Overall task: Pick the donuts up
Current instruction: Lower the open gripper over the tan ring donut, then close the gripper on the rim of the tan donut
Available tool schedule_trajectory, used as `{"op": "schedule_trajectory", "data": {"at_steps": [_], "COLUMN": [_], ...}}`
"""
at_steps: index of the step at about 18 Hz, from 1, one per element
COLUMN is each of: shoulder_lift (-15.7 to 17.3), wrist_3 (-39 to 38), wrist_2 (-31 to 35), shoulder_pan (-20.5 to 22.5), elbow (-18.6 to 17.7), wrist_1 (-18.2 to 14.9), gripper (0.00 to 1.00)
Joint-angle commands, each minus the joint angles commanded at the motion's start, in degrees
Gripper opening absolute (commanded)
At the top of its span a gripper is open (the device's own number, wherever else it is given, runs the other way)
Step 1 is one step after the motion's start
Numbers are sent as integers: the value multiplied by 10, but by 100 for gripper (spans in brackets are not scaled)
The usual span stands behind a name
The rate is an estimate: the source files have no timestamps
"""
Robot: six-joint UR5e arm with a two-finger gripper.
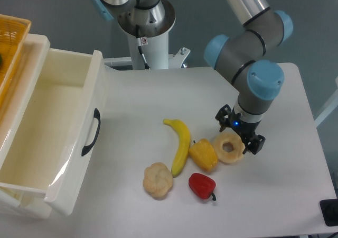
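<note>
Gripper [240, 136] sits low over the table [296, 195], right at the donut's [229, 147] upper-right edge; the fingers are open, not closed on the ring. The donut lies flat, hole up, below-left of the tool. Its left edge touches the yellow pepper [203, 154]. Banana [180, 143] further left; red pepper [202, 185] lower left, apart.

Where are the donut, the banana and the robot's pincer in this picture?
donut [229, 147]: fixed camera, on its ring beside the hole.
banana [182, 144]: fixed camera, mid-length of its yellow body.
pincer [241, 137]: fixed camera, midway between its black fingertips.
</note>
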Motion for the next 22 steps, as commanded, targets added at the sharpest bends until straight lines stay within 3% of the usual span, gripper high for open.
{"op": "schedule_trajectory", "data": {"at_steps": [3,7,13,18,22], "shoulder_lift": [-11,-49,-64,-76,-79], "wrist_3": [-27,-85,-85,-85,-83], "wrist_2": [-3,-4,-4,-4,-4], "shoulder_pan": [11,10,12,10,9], "elbow": [5,29,44,44,40], "wrist_1": [0,2,4,32,33], "gripper": [100,100,100,100,89]}}
